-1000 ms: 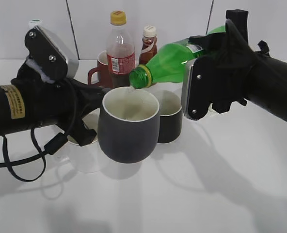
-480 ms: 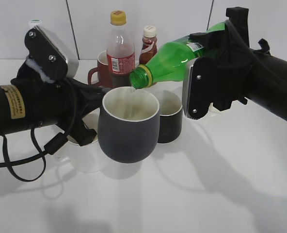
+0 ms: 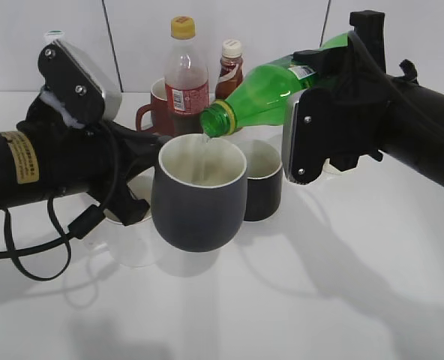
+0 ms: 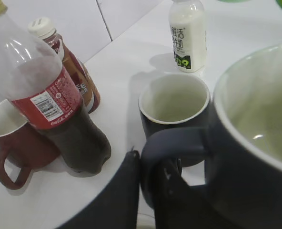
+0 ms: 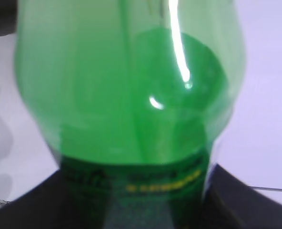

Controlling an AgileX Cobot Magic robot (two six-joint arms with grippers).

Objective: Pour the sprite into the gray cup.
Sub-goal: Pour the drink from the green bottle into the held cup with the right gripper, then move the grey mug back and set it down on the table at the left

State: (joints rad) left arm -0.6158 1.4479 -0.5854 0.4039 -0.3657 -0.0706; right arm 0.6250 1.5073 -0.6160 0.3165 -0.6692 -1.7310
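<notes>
Currently right gripper [image 3: 312,112] is clamped on the sprite [image 3: 263,94] around its label section, bottle tipped, long axis sloping down to the left, mouth just over the far rim of the gray cup [image 3: 199,196]. Left gripper [image 4: 148,191] grips that cup by the handle, holding it off the table [image 3: 342,285], in front of the black mug [image 3: 263,180]. Key relation: mouth sits above the rim's edge, not the centre; more tilt risks spilling behind. Little liquid visible inside.
</notes>
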